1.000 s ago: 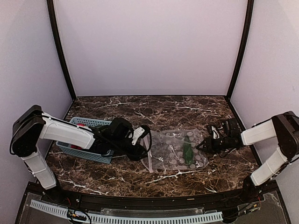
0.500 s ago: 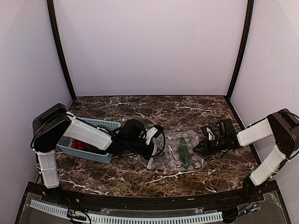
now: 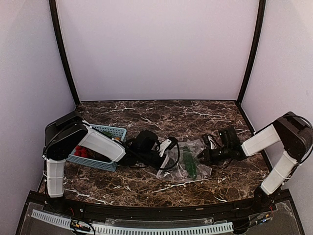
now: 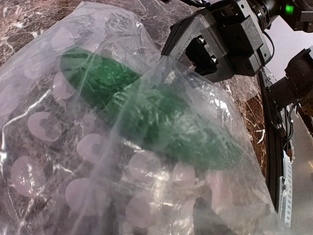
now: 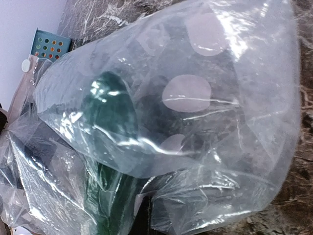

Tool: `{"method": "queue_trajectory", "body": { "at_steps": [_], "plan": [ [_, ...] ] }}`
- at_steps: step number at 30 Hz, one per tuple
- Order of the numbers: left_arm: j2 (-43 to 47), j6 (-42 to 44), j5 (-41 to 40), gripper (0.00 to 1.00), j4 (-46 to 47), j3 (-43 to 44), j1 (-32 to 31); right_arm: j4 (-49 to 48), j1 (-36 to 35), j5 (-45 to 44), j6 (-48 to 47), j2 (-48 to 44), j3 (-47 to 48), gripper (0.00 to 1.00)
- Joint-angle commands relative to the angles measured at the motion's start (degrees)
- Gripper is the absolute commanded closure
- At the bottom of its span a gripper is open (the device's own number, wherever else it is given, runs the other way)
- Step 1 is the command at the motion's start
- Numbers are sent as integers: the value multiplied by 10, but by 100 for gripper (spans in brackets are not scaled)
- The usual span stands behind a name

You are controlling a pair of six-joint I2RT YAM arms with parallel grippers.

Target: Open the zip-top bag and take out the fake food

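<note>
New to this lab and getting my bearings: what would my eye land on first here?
A crumpled clear zip-top bag lies mid-table with a green vegetable inside, filling both wrist views. The left gripper and right gripper flank it, the right one shut on its edge. A light-blue basket sits at left.

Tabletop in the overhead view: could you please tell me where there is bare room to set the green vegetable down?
Bare marble tabletop runs along the back wall, beyond the light-blue basket and zip-top bag. A narrower strip lies between the bag and the front rail. The middle band is crowded: basket, left pincer, bag, right pincer.
</note>
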State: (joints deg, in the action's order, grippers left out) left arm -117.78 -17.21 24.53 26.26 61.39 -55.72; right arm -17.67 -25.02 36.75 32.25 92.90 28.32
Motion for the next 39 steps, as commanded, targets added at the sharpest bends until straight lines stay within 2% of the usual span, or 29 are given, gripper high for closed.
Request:
{"method": "queue_trajectory", "body": {
  "at_steps": [1, 12, 26, 29, 34, 39],
  "plan": [
    [-11, -22, 18, 48, 28, 21, -5, -51, -30, 8, 29, 13, -2, 100],
    [-41, -49, 36, 42, 52, 39, -7, -101, -80, 5, 66, 43, 13, 100],
    [-47, -73, 39, 29, 82, 36, -7, -135, -132, -4, 91, 79, 44, 100],
    [-46, -73, 38, 31, 81, 36, -6, -131, -136, -8, 91, 79, 42, 100],
    [-26, -70, 23, 43, 70, 20, -6, -100, -130, -28, 68, 60, 40, 100],
    [16, -57, 3, 50, 44, -11, -4, -71, -77, -48, 52, 14, 14, 100]
  ]
}}
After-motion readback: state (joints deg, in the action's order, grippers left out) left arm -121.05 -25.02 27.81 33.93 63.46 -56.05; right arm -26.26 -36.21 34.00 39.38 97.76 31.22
